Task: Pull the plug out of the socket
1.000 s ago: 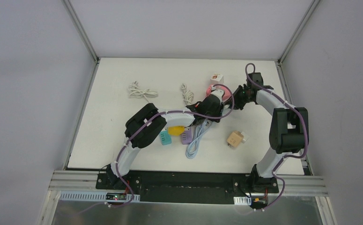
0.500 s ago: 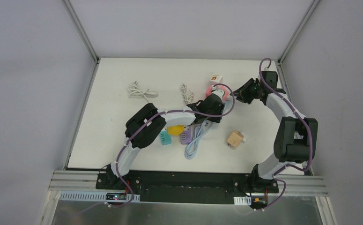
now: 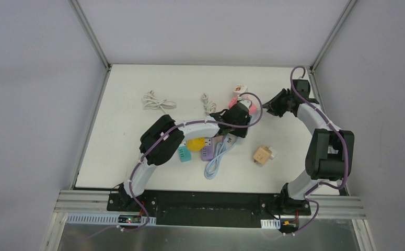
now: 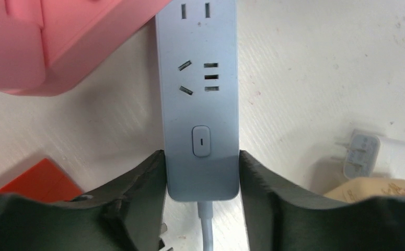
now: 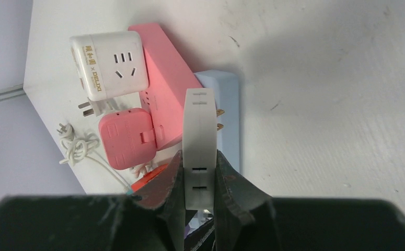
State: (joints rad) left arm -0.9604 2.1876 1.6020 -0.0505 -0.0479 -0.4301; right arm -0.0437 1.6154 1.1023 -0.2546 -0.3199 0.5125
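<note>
My left gripper point(image 4: 202, 172) is opening around the cable end of a pale blue power strip point(image 4: 199, 104), which lies flat on the white table. Its visible sockets are empty. My right gripper point(image 5: 199, 178) is shut on a white plug adapter point(image 5: 199, 130) and holds it clear above the strip point(image 5: 227, 99), with the brass prongs point(image 5: 220, 119) bare. In the top view the left gripper point(image 3: 240, 116) is at the table's middle and the right gripper point(image 3: 274, 106) is to its right.
A pink power strip point(image 5: 163, 73), a pink adapter point(image 5: 124, 141) and a white cube adapter point(image 5: 108, 63) lie next to the blue strip. A tan adapter point(image 3: 262, 155), yellow point(image 3: 195, 145), teal point(image 3: 184, 154) and purple point(image 3: 207, 152) adapters and coiled white cables point(image 3: 157, 102) are nearby.
My right gripper has drawn back to the right, away from the blue strip, with the white plug in it. The left gripper has stayed at the strip.
</note>
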